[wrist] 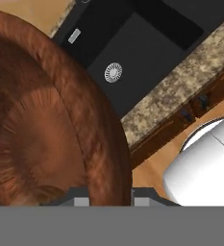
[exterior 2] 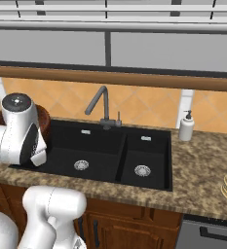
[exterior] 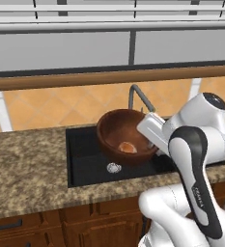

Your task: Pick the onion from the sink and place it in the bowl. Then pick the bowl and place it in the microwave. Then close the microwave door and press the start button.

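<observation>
In the middle of the left base view the gripper [exterior: 151, 144] pinches the bowl [exterior: 119, 136] by its rim above the sink [exterior: 87, 164], with the onion [exterior: 127, 147] inside, and a tilt could roll it out.

arm [exterior: 193, 164] bent left, jaws clamped narrow

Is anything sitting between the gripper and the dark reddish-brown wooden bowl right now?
Nothing visible does. The gripper is already shut on the thick rim of the wide reddish-brown wooden bowl, which is lifted above the black sink with the small orange-brown onion inside.
</observation>
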Robot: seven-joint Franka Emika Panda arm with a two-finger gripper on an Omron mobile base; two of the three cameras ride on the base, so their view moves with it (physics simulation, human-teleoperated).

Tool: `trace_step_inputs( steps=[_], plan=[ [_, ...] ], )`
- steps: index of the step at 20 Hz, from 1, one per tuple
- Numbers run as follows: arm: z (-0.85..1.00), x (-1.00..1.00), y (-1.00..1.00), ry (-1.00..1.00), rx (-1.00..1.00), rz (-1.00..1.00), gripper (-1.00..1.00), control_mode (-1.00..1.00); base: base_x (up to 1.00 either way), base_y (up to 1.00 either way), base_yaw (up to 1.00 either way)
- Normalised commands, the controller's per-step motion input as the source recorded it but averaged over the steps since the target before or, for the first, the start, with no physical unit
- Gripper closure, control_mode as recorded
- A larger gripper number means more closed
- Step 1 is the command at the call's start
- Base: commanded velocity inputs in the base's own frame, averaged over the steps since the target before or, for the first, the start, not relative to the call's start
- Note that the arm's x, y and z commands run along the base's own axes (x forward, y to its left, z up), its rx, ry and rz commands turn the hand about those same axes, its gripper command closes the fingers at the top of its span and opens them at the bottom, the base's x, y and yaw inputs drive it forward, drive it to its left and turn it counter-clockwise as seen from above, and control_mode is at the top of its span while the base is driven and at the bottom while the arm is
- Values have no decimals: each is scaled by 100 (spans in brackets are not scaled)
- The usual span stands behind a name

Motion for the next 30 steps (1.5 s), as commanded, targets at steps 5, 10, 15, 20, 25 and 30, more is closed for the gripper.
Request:
trace_step_inputs(
  steps=[5, 10, 15, 20, 25, 30],
  plan=[
    [-2, 1, -5, 1, 0, -8, 100, -100, 0, 0, 0],
    [-2, -13, 0, -2, 0, -2, 100, 100, -39, 2, -12],
    [0, 0, 0, 0, 0, 0, 100, 100, -74, 21, -64],
    [0, 0, 0, 0, 0, 0, 100, 100, -4, 24, -90],
    [0, 0, 0, 0, 0, 0, 100, 100, -2, 5, -94],
    [0, 0, 0, 0, 0, 0, 100, 100, 0, 0, -93]
  ],
)
